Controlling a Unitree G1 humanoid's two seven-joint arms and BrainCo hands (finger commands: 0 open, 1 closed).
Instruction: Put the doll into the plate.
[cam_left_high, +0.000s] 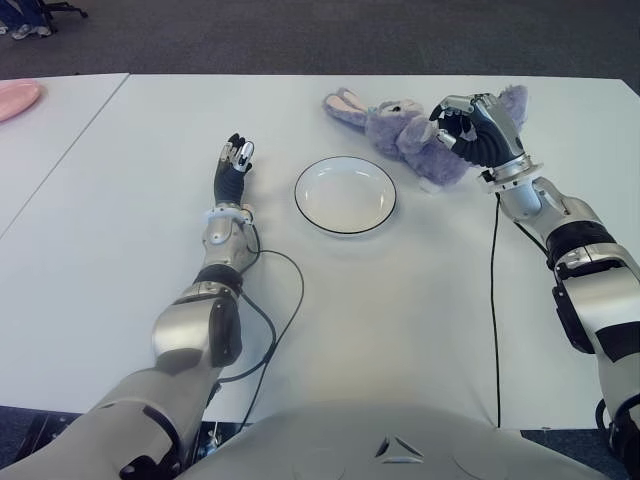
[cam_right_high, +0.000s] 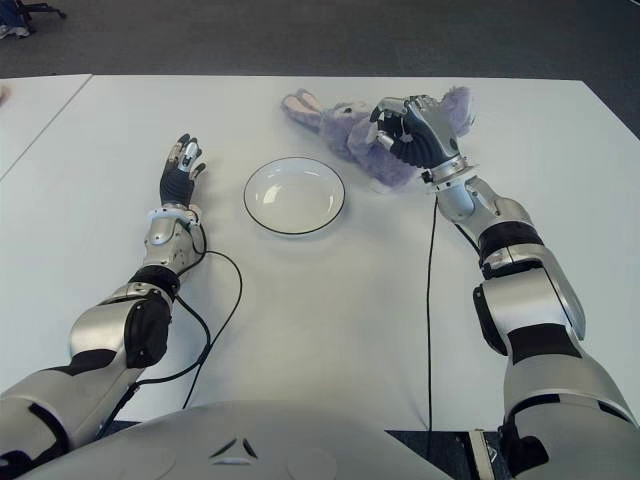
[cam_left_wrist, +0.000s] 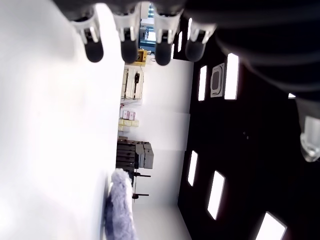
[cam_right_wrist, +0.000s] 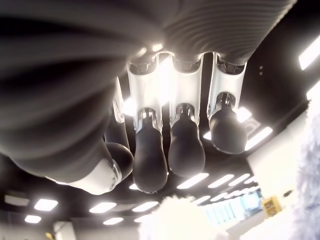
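Bench (cam_left_high: 420, 330): I see the doll (cam_left_high: 405, 130) lying beyond the plate (cam_left_high: 345, 195), toward its right, long axis across. My right hand (cam_left_high: 470, 130), nearer, hovers at the doll, fingers curled, grasping nothing yet. Left hand (cam_left_high: 235, 160), left of the plate, fingers straight.

Eye views: from the head, facing forward and down over the white counter (cam_left_high: 400, 300); a slight sideways offset between the two.
Shared: plate (cam_left_high: 345, 195), purple doll (cam_left_high: 405, 130), both arms.
Left wrist view: very close behind the left hand's fingers (cam_left_wrist: 127, 47), along the counter toward the room; doll at the edge.
Right wrist view: close under the right hand's curled fingers (cam_right_wrist: 185, 145), facing up at ceiling lights.
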